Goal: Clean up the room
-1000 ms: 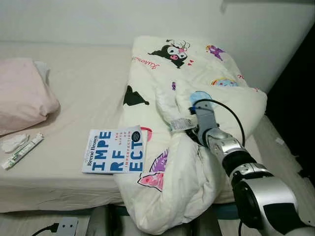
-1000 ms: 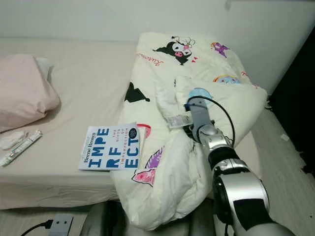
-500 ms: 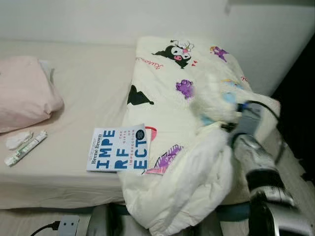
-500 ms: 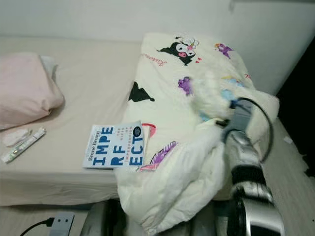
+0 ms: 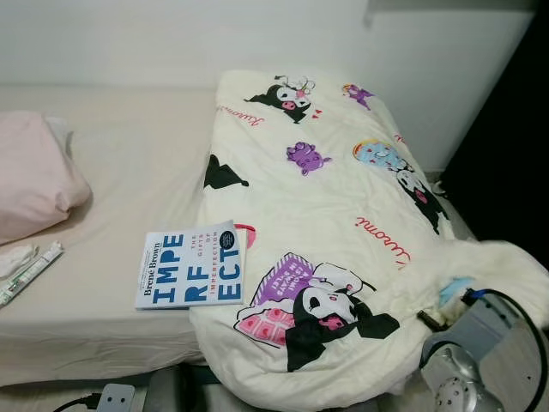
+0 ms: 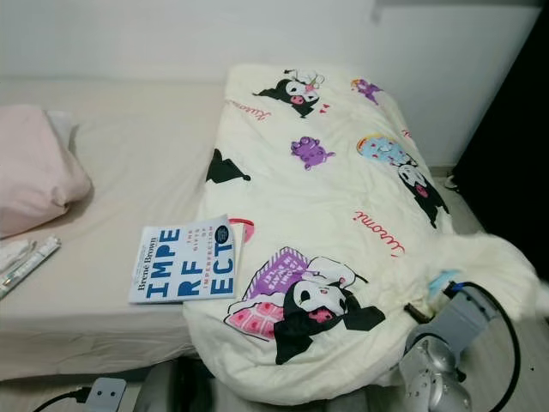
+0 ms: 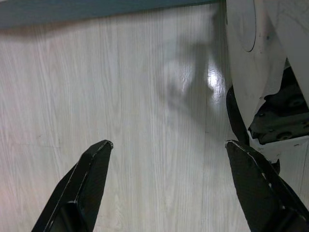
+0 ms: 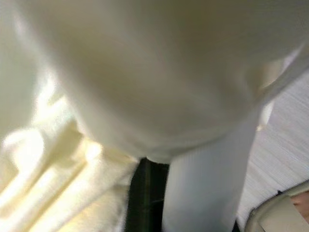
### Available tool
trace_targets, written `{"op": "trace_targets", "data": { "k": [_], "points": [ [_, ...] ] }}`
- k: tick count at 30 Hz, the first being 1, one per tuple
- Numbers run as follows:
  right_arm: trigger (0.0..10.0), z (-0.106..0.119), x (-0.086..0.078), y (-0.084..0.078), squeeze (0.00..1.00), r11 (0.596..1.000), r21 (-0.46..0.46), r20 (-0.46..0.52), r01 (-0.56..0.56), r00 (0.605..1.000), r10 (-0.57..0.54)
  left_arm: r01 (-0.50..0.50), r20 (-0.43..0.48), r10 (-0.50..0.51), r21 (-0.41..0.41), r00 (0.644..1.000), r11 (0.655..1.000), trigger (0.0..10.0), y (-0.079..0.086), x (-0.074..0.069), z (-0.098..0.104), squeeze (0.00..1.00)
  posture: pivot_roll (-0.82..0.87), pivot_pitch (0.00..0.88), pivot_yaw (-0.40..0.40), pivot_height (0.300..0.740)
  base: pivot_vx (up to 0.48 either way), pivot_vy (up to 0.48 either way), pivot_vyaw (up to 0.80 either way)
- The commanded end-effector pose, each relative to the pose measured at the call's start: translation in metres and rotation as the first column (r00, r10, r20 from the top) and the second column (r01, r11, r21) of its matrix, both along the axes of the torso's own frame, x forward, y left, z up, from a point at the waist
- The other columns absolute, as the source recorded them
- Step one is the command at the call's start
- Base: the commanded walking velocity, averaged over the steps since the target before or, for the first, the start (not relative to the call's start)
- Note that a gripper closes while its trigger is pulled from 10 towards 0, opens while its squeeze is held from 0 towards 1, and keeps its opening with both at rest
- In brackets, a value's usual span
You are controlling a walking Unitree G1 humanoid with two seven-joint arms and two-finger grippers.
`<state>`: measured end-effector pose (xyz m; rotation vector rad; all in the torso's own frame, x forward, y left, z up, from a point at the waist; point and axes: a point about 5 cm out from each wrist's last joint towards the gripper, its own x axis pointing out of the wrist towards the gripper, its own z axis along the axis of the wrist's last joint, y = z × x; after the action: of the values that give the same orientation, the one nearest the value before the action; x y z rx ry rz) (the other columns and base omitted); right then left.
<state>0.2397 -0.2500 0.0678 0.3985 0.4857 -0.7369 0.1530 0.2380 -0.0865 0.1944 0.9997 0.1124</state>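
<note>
Bed [image 5: 129, 154]: duvet [image 5: 326, 223] spread along its right half, long axis running from wall to near edge, near corner bunched at the right hand [image 6: 429, 311], which is nearer. Right hand grips the corner; right wrist view smothered in cloth. Book [image 5: 193, 268] beside duvet. Left hand [image 7: 166, 181] open over floor [image 7: 145, 87].

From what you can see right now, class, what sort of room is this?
Most likely a bedroom: a bed against the wall, a pink pillow, and a cartoon-print quilt spread over it.
</note>
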Motion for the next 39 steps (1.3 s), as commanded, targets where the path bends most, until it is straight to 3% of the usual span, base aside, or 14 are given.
{"op": "trace_targets", "data": {
  "k": [1,9,14,16,20,23,24,28,33,35,36,37,38,39],
  "points": [
    [10.0,-0.012,-0.011,0.004,0.96,1.0,0.028,-0.088,-0.005,0.996,0.007,0.055,-0.023,-0.057,-0.05,0.998,0.997,10.0,-0.015,-0.001,-0.004,0.0,-0.08,0.117,-0.04,0.51,0.0,0.0,0.0],
    [10.0,0.001,-0.022,-0.018,1.0,0.996,-0.048,-0.131,0.07,0.988,-0.076,0.053,-0.023,-0.055,-0.078,0.998,0.996,10.0,-0.019,0.002,-0.004,0.0,-0.08,0.104,-0.037,0.51,0.0,0.0,0.0],
    [10.0,0.014,-0.024,-0.023,1.0,0.993,-0.038,-0.172,0.112,0.978,-0.117,0.063,-0.052,-0.074,-0.181,0.996,0.981,10.0,-0.033,-0.003,-0.008,0.0,-0.09,0.098,-0.033,0.51,0.0,0.0,0.0],
    [10.0,0.033,-0.022,-0.028,1.0,0.987,-0.089,-0.183,0.136,0.971,-0.151,0.083,-0.066,-0.104,-0.264,0.992,0.961,10.0,-0.043,-0.006,-0.011,0.0,-0.08,0.093,-0.03,0.51,0.0,0.0,0.0],
    [10.0,0.051,-0.024,-0.036,1.0,0.973,-0.141,-0.187,0.181,0.961,-0.205,0.09,-0.079,-0.122,-0.328,0.989,0.94,10.0,-0.049,-0.009,-0.012,0.0,-0.08,0.09,-0.028,0.51,0.0,0.0,0.0],
    [10.0,0.066,-0.028,-0.047,1.0,0.948,-0.192,-0.206,0.253,0.934,-0.291,0.097,-0.092,-0.14,-0.37,0.986,0.924,10.0,-0.052,-0.012,-0.013,0.0,-0.09,0.088,-0.027,0.51,0.0,0.0,0.0],
    [10.0,0.083,-0.033,-0.062,1.0,0.917,-0.249,-0.241,0.312,0.897,-0.371,0.112,-0.104,-0.167,-0.406,0.98,0.907,10.0,-0.055,-0.015,-0.014,0.0,-0.09,0.083,-0.025,0.51,0.0,0.0,0.0],
    [10.0,0.094,-0.034,-0.068,1.0,0.905,-0.256,-0.266,0.34,0.875,-0.404,0.121,-0.111,-0.185,-0.425,0.977,0.897,10.0,-0.056,-0.016,-0.014,0.0,-0.09,0.08,-0.023,0.51,0.0,0.0,0.0],
    [10.0,0.117,-0.021,-0.064,1.0,0.928,-0.179,-0.205,0.326,0.91,-0.359,0.129,-0.116,-0.199,-0.439,0.973,0.889,10.0,-0.056,-0.016,-0.014,0.0,-0.08,0.076,-0.021,0.51,0.0,0.0,0.0],
    [10.0,0.139,-0.006,-0.062,1.0,0.947,-0.171,-0.057,0.273,0.957,-0.286,0.126,-0.116,-0.196,-0.441,0.974,0.889,10.0,-0.055,-0.017,-0.014,0.0,-0.08,0.073,-0.019,0.51,0.0,0.0,0.0],
    [10.0,0.149,0.004,-0.06,0.5,0.959,-0.2,0.033,0.202,0.979,-0.199,0.125,-0.116,-0.194,-0.438,0.974,0.89,10.0,-0.055,-0.017,-0.014,0.0,-0.08,0.068,-0.018,0.51,0.0,0.0,0.0],
    [10.0,0.149,0.004,-0.06,0.5,0.959,-0.2,0.033,0.202,0.979,-0.199,0.125,-0.116,-0.194,-0.438,0.974,0.89,10.0,-0.055,-0.017,-0.014,0.0,-0.08,0.068,-0.018,0.51,0.0,0.0,0.0],
    [10.0,0.156,0.015,-0.053,0.0,0.973,-0.208,0.152,0.102,0.986,-0.071,0.127,-0.114,-0.193,-0.425,0.975,0.896,10.0,-0.054,-0.016,-0.014,0.0,-0.08,0.066,-0.016,0.51,0.0,0.0,0.0],
    [10.0,0.163,0.024,-0.042,0.0,0.98,-0.201,0.275,-0.004,0.96,0.06,0.127,-0.11,-0.187,-0.411,0.976,0.903,10.0,-0.052,-0.016,-0.014,0.0,-0.08,0.066,-0.016,0.51,0.0,0.0,0.0]
  ]
}}
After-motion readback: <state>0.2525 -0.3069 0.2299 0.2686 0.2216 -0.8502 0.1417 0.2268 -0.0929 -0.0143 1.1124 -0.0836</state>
